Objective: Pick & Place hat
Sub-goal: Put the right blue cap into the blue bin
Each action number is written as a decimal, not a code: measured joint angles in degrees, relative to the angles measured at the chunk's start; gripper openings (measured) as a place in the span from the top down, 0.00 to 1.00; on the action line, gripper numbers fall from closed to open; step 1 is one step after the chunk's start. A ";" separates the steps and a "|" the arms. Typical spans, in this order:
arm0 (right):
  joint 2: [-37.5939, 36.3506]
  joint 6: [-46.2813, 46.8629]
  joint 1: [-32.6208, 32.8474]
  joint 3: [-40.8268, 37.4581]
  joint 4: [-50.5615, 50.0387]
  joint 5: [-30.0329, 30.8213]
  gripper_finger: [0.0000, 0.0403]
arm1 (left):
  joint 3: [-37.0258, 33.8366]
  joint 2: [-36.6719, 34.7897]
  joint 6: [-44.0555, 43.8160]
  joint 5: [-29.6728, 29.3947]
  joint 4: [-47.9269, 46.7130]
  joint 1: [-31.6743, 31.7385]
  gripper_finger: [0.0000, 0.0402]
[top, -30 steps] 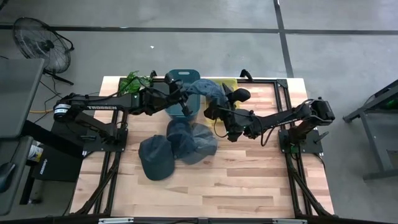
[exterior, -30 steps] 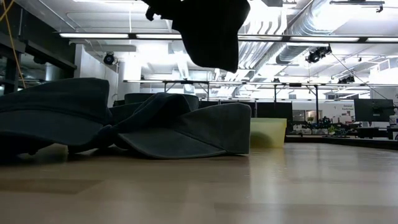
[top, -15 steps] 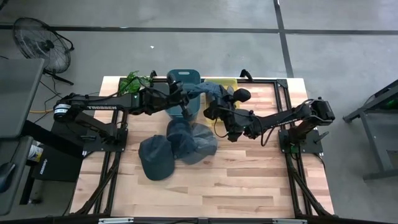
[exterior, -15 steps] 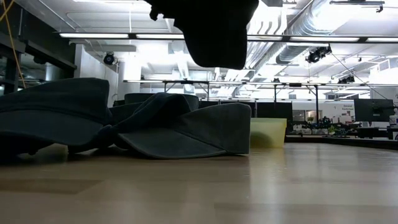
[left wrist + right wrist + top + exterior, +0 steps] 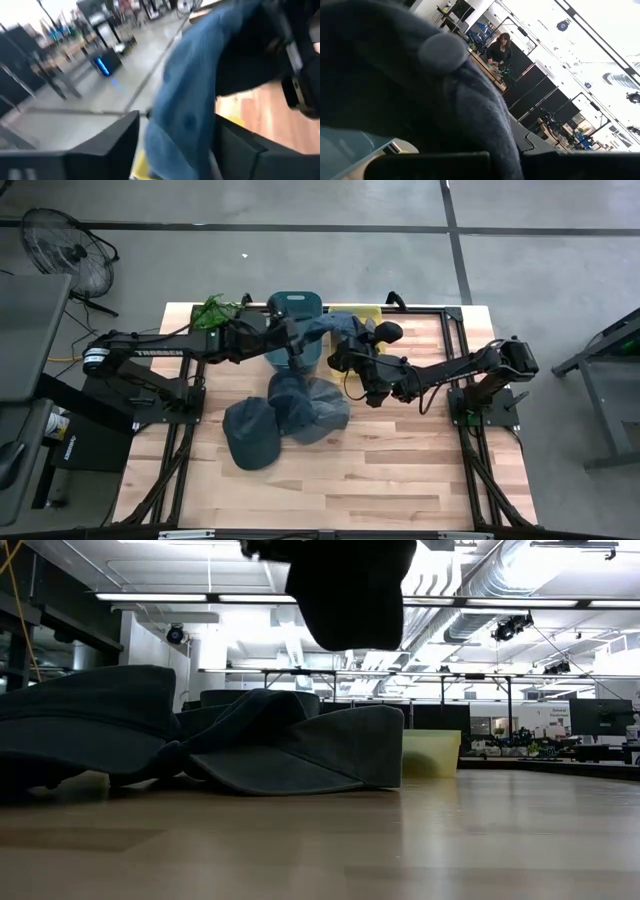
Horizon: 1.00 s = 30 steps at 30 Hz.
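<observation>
The blue hat (image 5: pixel 335 327) hangs in the air, well clear of the dark teal bin (image 5: pixel 296 305) at the back of the table, stretched between the two grippers, and it has just changed hands: the right gripper (image 5: pixel 345 350), just beside the hat's near edge, is now pressed together on the fabric, where a second ago it stood partly spread. The left gripper (image 5: pixel 288 340), on the hat's bin side, was clamped then; its fingers (image 5: pixel 107 145) now show spread in the left wrist view, with the blue cloth running between them rather than pinched. That reads as a handover, so the right arm now seems to carry the hat and the placing step falls to it. Against the earlier views the hat has slid a little away from the bin and sits more bunched at the right gripper, while the left arm has drawn back slightly. In front of both grippers, toward the table's middle, three more dark caps (image 5: pixel 285 415) lie overlapped and unmoved, and the green plant (image 5: pixel 212 311) and yellow tray (image 5: pixel 368 313) flank the bin as before.
</observation>
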 joint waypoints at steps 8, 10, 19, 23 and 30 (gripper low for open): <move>0.00 4.43 -1.60 0.00 -4.25 -3.11 1.00 | -0.01 -1.27 16.25 -2.21 0.33 -3.07 0.28; 0.00 6.80 -1.93 0.00 -6.36 -4.28 1.00 | -0.03 -0.99 20.73 -2.92 0.15 -4.11 0.28; 0.00 12.09 -2.28 0.02 -11.17 -6.91 1.00 | 3.19 6.60 33.23 -12.06 4.08 -5.96 0.28; 0.00 13.15 -2.28 0.02 -14.33 -5.27 1.00 | 5.50 8.64 36.29 -13.22 3.48 -5.96 0.28; -0.02 14.09 -1.88 0.02 -18.68 -7.82 1.00 | 6.09 8.84 40.34 -11.85 1.87 -5.96 0.30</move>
